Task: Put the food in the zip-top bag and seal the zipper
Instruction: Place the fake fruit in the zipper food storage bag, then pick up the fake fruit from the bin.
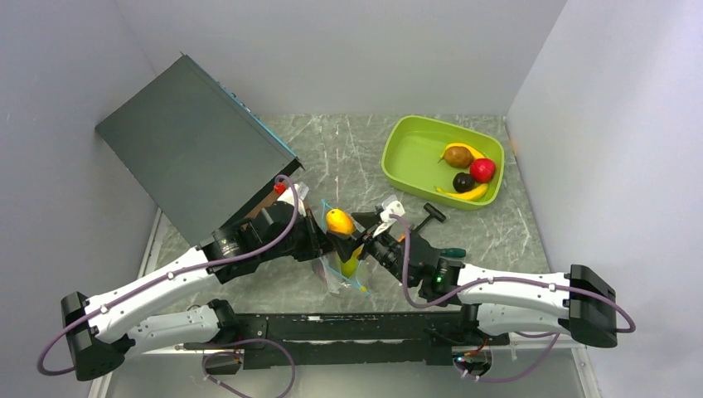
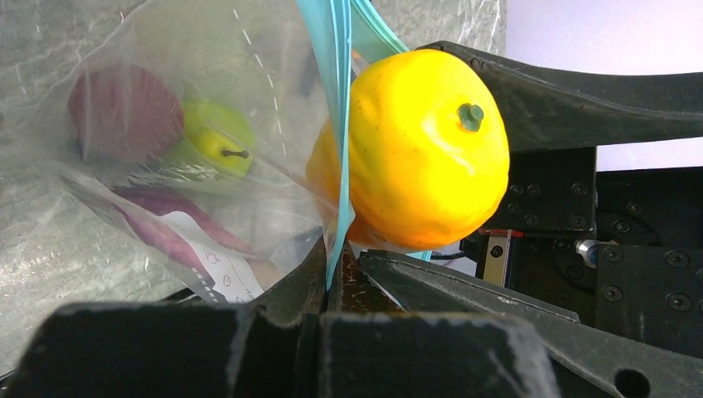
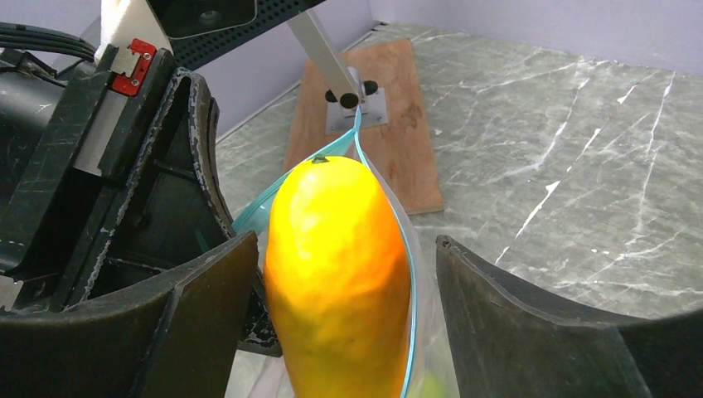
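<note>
The zip-top bag (image 1: 341, 269) hangs at the table's middle, its mouth upward. My left gripper (image 2: 336, 269) is shut on the blue-green zipper (image 2: 332, 99) strip at the bag's rim; in the top view it (image 1: 317, 240) is left of the bag. The orange fruit (image 3: 336, 274) stands in the bag's mouth, also seen in the left wrist view (image 2: 414, 149). My right gripper (image 3: 344, 332) is open, one finger on each side of the orange, with a gap on the right. Inside the bag lie a green apple (image 2: 217, 137) and purple pieces (image 2: 124, 112).
A lime-green tray (image 1: 406, 141) at the back right holds a brown pear (image 1: 455, 155), a red fruit (image 1: 482, 170), a dark plum (image 1: 463, 182) and yellow bananas (image 1: 468, 193). A dark grey box (image 1: 191, 141) leans at the back left. A wooden board (image 3: 373, 124) lies under it. A green-handled screwdriver (image 1: 452, 251) lies beside the right arm.
</note>
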Action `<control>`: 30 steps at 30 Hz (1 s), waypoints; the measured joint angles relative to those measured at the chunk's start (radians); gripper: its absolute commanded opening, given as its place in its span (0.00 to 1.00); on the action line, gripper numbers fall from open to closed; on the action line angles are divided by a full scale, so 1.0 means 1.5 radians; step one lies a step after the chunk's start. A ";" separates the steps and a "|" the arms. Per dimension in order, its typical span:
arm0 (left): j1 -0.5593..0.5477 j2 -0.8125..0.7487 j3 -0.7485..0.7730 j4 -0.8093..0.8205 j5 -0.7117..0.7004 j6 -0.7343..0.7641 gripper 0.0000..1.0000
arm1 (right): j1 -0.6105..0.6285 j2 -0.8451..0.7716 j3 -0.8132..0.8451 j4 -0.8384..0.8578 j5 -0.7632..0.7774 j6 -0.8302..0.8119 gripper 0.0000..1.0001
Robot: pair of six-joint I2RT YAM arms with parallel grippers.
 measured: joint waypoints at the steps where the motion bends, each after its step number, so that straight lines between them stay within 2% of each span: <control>1: 0.000 0.000 0.000 0.000 0.000 0.000 0.00 | 0.000 -0.001 0.001 -0.003 0.000 0.000 0.81; 22: 0.000 -0.028 -0.008 -0.016 -0.001 -0.001 0.00 | 0.000 -0.089 0.041 -0.115 0.029 -0.025 0.85; 30: 0.000 -0.028 -0.018 -0.017 0.000 -0.003 0.00 | -0.024 -0.130 0.039 -0.155 0.087 -0.027 0.83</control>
